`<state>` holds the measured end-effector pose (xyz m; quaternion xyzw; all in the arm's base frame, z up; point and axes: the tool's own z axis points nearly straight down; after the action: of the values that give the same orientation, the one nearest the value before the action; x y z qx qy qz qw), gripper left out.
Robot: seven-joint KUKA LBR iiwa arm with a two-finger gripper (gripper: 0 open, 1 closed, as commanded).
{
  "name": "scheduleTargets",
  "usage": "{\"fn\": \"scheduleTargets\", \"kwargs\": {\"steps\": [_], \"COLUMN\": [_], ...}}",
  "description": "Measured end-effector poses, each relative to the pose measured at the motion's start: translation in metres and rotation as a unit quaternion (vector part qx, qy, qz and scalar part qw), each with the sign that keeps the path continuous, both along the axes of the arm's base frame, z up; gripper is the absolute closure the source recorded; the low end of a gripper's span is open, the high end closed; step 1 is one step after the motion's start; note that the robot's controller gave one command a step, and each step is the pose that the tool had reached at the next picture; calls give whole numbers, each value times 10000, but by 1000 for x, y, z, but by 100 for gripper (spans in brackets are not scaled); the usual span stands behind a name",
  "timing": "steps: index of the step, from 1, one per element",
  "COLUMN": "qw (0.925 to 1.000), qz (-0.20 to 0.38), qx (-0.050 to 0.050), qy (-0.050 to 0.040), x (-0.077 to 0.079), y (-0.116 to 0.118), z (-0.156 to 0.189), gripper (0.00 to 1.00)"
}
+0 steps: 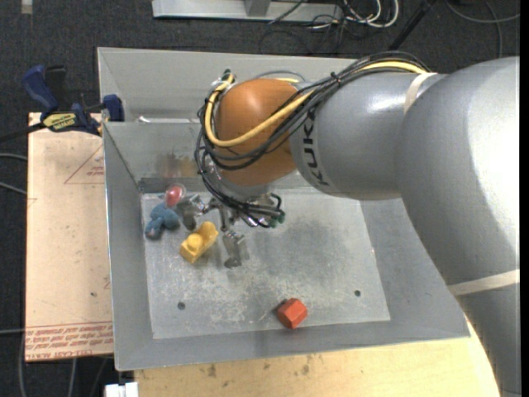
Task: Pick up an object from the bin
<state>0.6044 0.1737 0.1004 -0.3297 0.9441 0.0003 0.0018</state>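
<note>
Fingers (pixel 235 251) look spread, low on the bin (pixel 331 255) floor, with the yellow block (pixel 199 243) between them, left of centre (a blue lump (pixel 160 220) lies just beside). I judge we're at the grasp: next I must close squarely on the block, then lift clear.

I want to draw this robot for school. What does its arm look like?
The arm is thick, round and silvery grey, with black letters spelling KUKA. Near its end is a shiny orange cover, shaped like a ball, with yellow and black cables looped around it. Under that is a small dark metal tool.
</note>
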Motion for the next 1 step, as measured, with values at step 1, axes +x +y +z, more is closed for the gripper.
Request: {"fn": "scheduleTargets", "kwargs": {"steps": [1], "qw": [10000], "qz": [1], "qx": [2], "qy": [27], "x": [-8], "y": [7], "z": [-32], "gripper": [0]}}
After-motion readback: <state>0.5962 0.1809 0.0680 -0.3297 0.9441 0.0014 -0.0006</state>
